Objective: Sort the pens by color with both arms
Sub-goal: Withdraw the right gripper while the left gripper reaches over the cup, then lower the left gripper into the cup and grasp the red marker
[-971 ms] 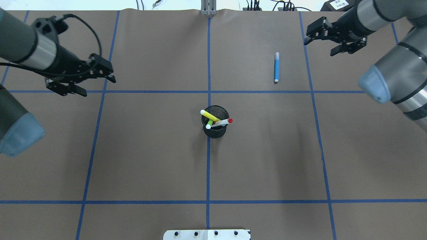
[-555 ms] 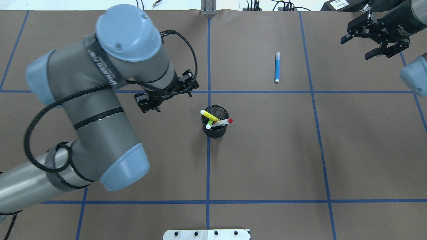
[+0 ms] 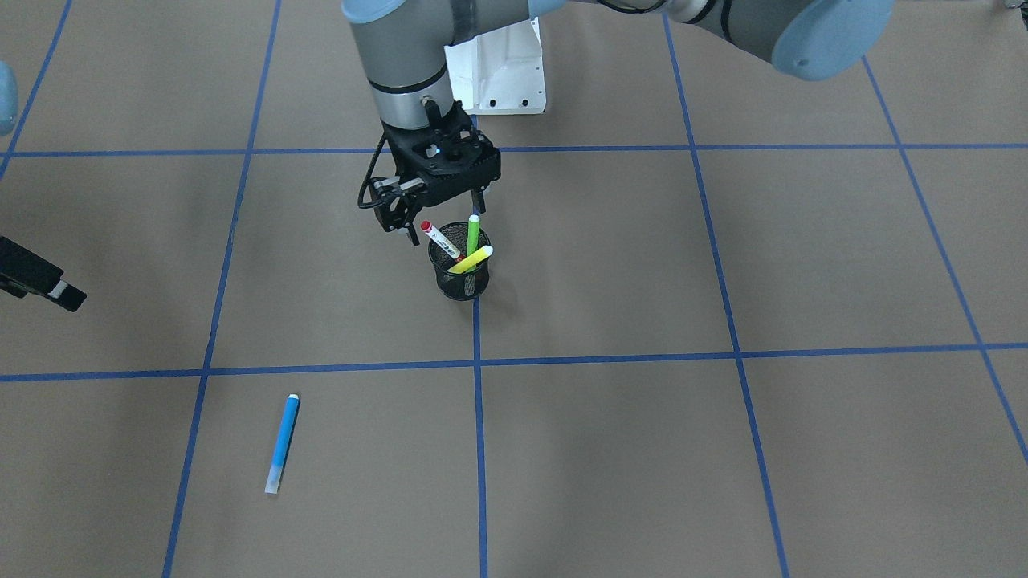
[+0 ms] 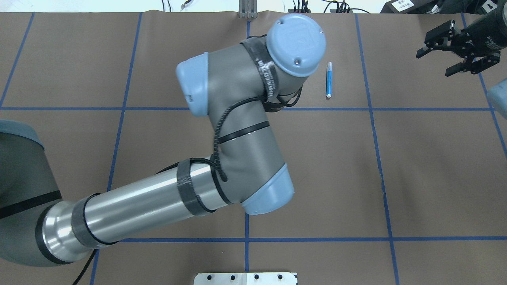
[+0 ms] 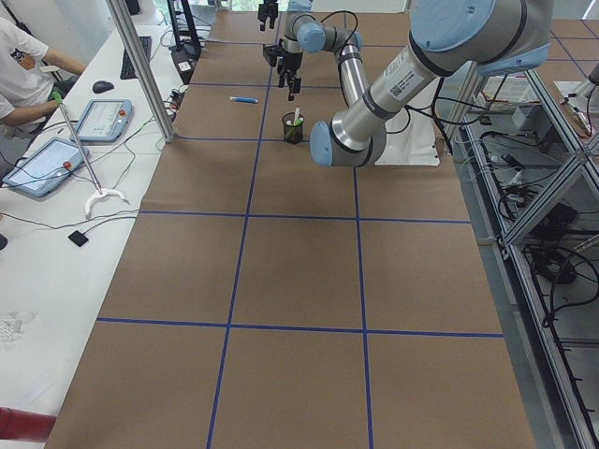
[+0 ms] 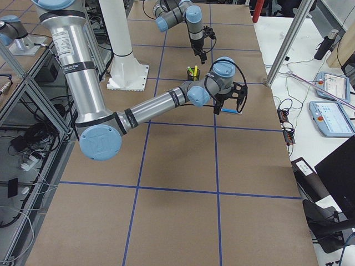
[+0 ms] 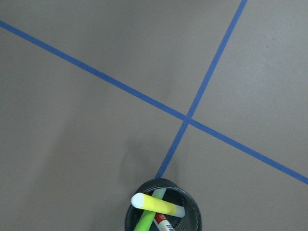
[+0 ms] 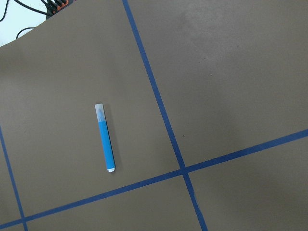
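Blue pen [image 3: 282,443], slim, grey-capped, lying flat

text: none legible | left arm [image 4: 237,130] lettering: too blurred to read

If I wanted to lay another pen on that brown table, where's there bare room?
Bare patches: the square beside the mesh cup on the robot's left, and the squares across the tape line from the cup, beside the blue pen. Crowded at the cup: three pens stick out and the left tool hangs open right over them.
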